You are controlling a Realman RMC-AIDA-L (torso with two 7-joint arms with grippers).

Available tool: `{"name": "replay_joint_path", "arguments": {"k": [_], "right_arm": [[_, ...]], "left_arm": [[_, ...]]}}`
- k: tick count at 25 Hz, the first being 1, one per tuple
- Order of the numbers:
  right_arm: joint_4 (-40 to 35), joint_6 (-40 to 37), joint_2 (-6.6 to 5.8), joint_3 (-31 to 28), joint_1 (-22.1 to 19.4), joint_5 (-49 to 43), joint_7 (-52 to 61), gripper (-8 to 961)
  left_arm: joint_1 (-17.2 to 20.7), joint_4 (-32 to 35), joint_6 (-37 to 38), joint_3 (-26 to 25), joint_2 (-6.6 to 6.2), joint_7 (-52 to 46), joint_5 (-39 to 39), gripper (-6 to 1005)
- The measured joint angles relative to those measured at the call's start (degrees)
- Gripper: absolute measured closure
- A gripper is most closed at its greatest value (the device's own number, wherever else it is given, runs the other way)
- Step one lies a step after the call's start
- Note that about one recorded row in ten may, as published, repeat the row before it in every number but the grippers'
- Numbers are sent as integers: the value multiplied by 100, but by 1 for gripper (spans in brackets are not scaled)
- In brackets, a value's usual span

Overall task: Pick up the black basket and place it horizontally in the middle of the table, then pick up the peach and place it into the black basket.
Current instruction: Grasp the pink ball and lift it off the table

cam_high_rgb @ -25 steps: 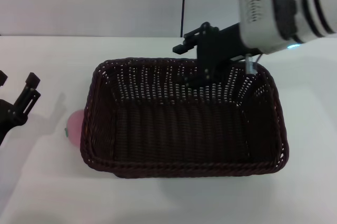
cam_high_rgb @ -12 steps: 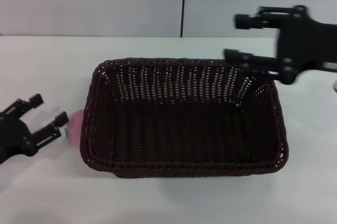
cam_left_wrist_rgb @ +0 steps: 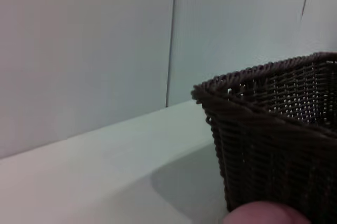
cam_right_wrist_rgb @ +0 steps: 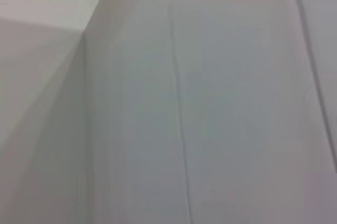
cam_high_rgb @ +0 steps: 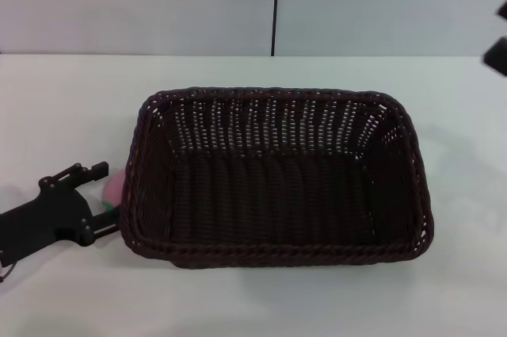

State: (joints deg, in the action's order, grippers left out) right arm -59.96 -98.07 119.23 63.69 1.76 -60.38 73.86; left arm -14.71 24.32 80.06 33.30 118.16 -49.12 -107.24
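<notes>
Looks like a bare lab or test bench: plain white table [cam_high_rgb: 71, 99] under the left gripper [cam_high_rgb: 99, 201], blank pale wall panels [cam_high_rgb: 142, 4] beyond it, one dark vertical seam [cam_high_rgb: 276, 4] between them.

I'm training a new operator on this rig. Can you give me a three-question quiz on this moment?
1. True or false: the peach lies inside the black basket.
2. Which gripper is at the peach? A) left gripper B) right gripper
3. Fill in: the basket stands on the white ____.

Key: 1 false, it lies outside, against the basket's left wall. 2 A; the right one is off at the picture's edge. 3 table.
</notes>
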Motion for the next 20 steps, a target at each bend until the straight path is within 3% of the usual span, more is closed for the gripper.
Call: {"name": "replay_joint_path", "arguments": {"k": [11, 20], "right_arm": [[1023, -448, -7, -586, 275, 160, -130, 341], [1405, -501, -5, -624, 395, 213, -263, 340]], "left_arm": [[17, 167, -104, 109, 9, 22, -134, 242], [30, 166, -60, 66, 13, 49, -196, 490]]}}
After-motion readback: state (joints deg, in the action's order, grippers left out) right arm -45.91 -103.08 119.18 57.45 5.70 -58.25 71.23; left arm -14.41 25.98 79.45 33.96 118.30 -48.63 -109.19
